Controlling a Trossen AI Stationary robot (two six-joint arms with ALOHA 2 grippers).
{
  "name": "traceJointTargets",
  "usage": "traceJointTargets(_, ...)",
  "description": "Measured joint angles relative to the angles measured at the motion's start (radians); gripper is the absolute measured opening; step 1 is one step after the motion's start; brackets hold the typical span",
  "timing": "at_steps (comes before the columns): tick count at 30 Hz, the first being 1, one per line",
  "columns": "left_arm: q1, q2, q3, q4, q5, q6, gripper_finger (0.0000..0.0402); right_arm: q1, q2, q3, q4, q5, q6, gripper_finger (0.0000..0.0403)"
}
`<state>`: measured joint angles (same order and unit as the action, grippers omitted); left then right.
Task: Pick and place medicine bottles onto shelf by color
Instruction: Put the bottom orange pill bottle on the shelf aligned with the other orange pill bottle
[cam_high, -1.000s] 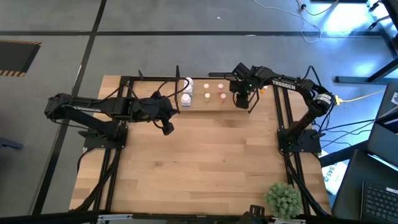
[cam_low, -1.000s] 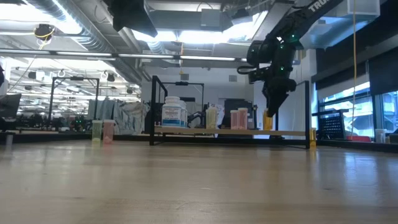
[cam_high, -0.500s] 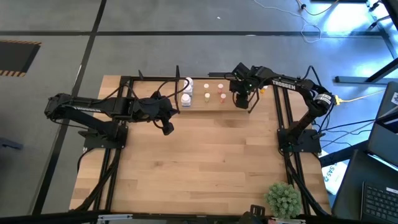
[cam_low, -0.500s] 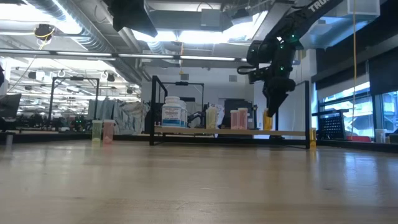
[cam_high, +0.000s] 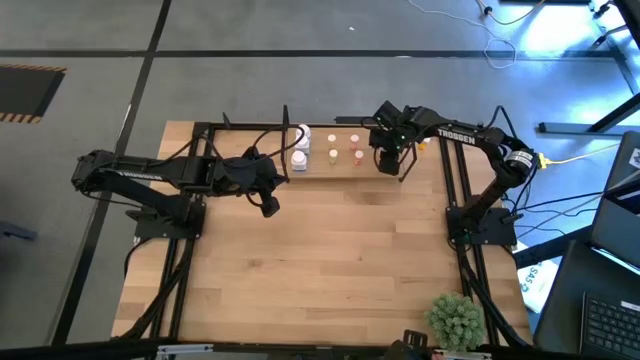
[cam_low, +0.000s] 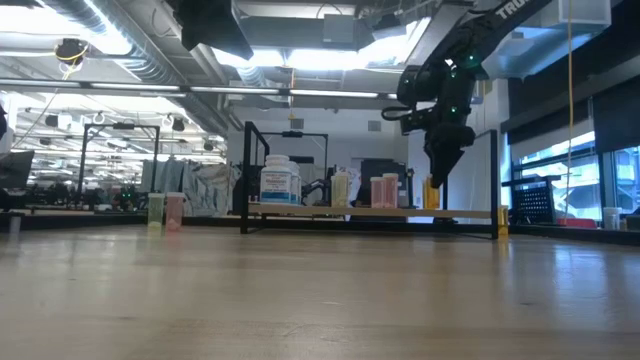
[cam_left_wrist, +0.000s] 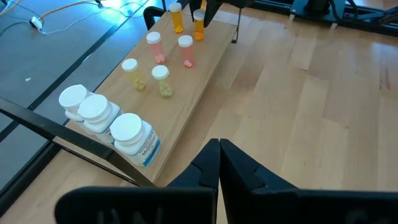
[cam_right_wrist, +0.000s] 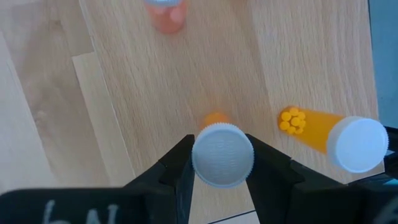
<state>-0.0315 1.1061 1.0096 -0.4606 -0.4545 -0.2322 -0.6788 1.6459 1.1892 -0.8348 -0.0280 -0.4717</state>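
The shelf is a pale board with black end frames at the table's far edge. On it stand three white bottles, two cream ones, two pink ones and an orange one. My right gripper points down over the shelf's right end and is shut on a second orange bottle, which stands beside the first. My left gripper hangs shut and holds nothing above the table, to the left of the middle, near the shelf's left end. My right gripper pinches the orange bottle's white cap between its two fingers, one on each side. The fingers come from above, pointing down. The bottle is upright below them, over the shelf board next to the other orange bottle; whether its bottom rests on the board I cannot tell.
A black frame runs around the tabletop, with both arm bases on it. A green bushy plant stands at the near right corner. The wide wooden middle of the table is bare.
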Motion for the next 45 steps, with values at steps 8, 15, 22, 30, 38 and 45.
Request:
traceJointTargets(8,0.0,0.0,0.0,0.0,0.0,0.0,0.0,0.0,0.0,0.0,0.009,0.0,0.019,0.0127)
traceJointTargets(15,0.0,0.0,0.0,0.0,0.0,0.0,0.0,-0.006,0.0,0.0,0.037,0.0,0.075,0.0127)
traceJointTargets(22,0.0,0.0,0.0,0.0,0.0,0.0,0.0,-0.006,0.0,0.0,0.023,-0.011,0.075,0.0127)
traceJointTargets(30,0.0,0.0,0.0,0.0,0.0,0.0,0.0,-0.007,0.0,0.0,-0.006,-0.019,0.074,0.0127)
traceJointTargets(38,0.0,0.0,0.0,0.0,0.0,0.0,0.0,-0.019,0.0,0.0,-0.005,-0.018,0.079,0.0127)
traceJointTargets(45,0.0,0.0,0.0,0.0,0.0,0.0,0.0,-0.019,0.0,0.0,0.002,-0.019,0.08,0.0127)
